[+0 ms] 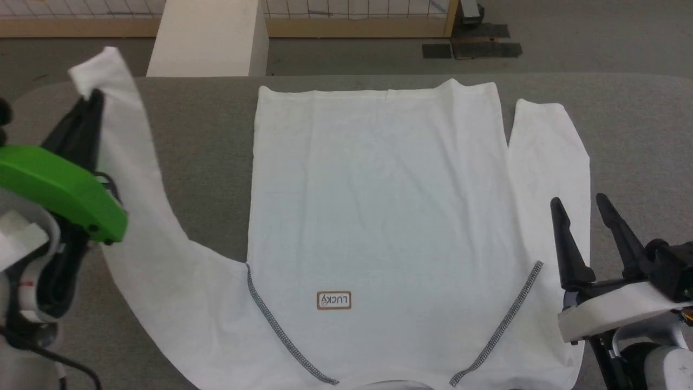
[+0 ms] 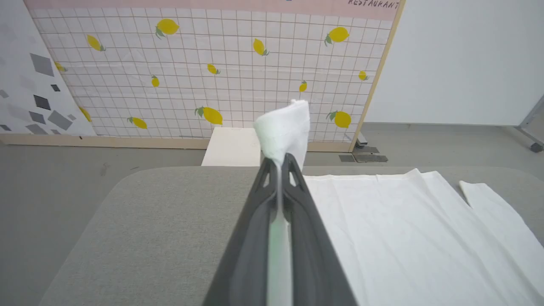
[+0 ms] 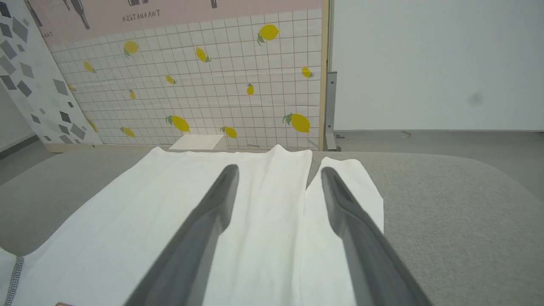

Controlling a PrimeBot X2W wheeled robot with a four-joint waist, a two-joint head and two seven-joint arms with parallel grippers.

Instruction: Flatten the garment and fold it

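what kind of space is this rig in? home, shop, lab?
Probably a lab or staged test area, not a real home: a free-standing lemon-print backdrop panel lettered RESTAURANT stands beside a bare white wall, and a grey fabric-topped table bearing the garment sits on plain grey floor.

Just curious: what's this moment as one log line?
left gripper: shut on garment sleeve cuff, held up | right gripper: open, empty

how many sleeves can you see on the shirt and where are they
2. The left sleeve is held up off the table, its cuff pinched in the shut left claw. The right sleeve lies flat beside the body of the shirt, by the open right claw.
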